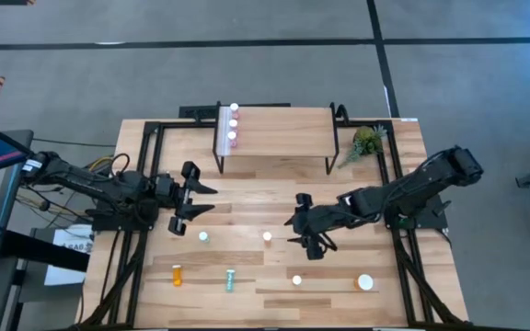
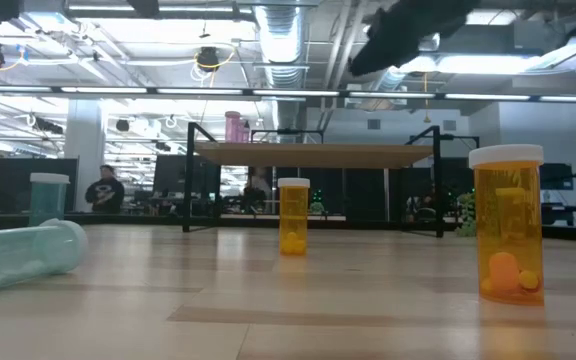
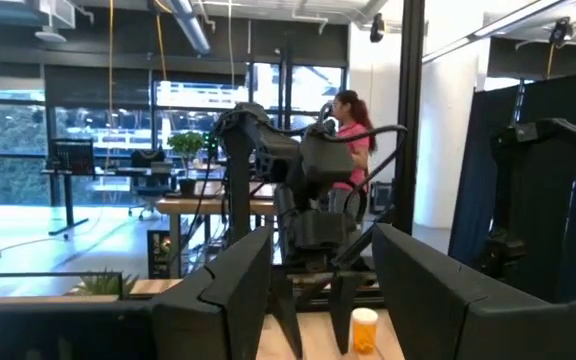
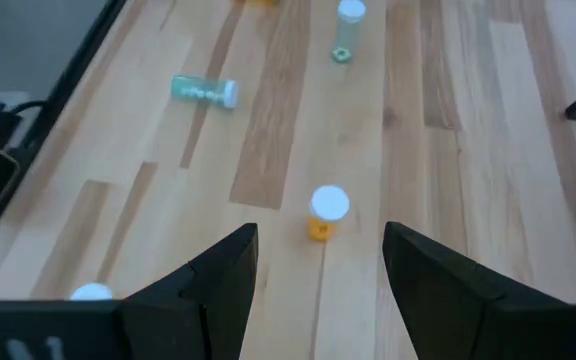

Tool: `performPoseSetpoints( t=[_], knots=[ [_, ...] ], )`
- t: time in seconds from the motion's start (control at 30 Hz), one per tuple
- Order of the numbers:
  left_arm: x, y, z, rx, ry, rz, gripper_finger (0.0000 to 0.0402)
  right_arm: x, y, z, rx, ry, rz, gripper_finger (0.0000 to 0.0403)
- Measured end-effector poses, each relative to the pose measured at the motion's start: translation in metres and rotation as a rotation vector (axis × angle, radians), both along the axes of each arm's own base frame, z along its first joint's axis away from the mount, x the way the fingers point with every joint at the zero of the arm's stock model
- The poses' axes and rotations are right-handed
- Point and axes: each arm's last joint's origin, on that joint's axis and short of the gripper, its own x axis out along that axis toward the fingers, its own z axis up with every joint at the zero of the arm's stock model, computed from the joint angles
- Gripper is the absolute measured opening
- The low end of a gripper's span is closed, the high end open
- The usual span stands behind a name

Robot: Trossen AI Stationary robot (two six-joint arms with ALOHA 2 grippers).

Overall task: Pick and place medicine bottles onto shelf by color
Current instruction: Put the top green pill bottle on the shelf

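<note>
The left end effector (image 1: 201, 196) hovers over the left part of the counter (image 1: 274, 303), its fingers parted with nothing between them. The right end effector (image 1: 304, 223) hangs near the middle, fingers likewise spread and empty; in the low view it shows only as a dark shape cut off at the top edge.

On the counter's near side, going left to right: a small orange bottle (image 1: 177, 274) lying down, a teal bottle (image 1: 203, 236) upright behind it, a teal bottle (image 1: 231, 279) on its side, an upright orange one (image 1: 267, 237) of which only the white cap shows from above, another white cap (image 1: 296, 280) whose body colour cannot be told, and a wide orange bottle (image 1: 365, 283) standing farthest right.

The shelf (image 1: 283, 131) stands at the far edge, a light-wood board on black legs. Three pink bottles (image 1: 233, 122) stand in a row at its left end; the low view shows more than one pink bottle (image 2: 234, 126) above the board. A small green plant (image 1: 366, 142) sits just right of the shelf.
</note>
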Motion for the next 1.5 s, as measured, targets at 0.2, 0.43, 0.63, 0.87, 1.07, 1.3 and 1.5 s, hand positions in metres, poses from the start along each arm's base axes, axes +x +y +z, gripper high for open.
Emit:
performPoseSetpoints(
  t=[0.2,0.43,0.63,0.87,1.07,1.3,1.5],
  knots=[
    [0.001,0.000,-0.002,0.001,0.020,0.012,0.0167,0.010,-0.002,-0.015,0.022,0.041,0.020,0.0240],
    [0.002,0.000,-0.007,-0.006,0.074,0.019,0.0167,0.015,0.000,-0.018,0.029,0.023,0.024,0.0240],
    [0.002,0.000,-0.010,-0.010,0.101,0.014,0.0167,0.015,0.000,-0.017,0.028,0.018,0.026,0.0240],
    [0.003,-0.001,-0.005,-0.047,0.145,-0.023,0.0167,0.005,-0.004,-0.013,-0.003,0.059,0.028,0.0240],
    [0.009,-0.002,0.006,-0.042,0.320,-0.003,0.0167,0.001,-0.008,0.010,0.021,-0.064,0.002,0.0240],
    [0.015,-0.010,-0.012,-0.072,0.489,-0.043,0.0167,0.009,-0.004,0.006,0.021,-0.098,0.019,0.0240],
    [0.007,-0.011,-0.034,-0.219,0.748,-0.023,0.0167,0.011,0.001,0.004,0.007,-0.109,0.048,0.0240]
  ],
)
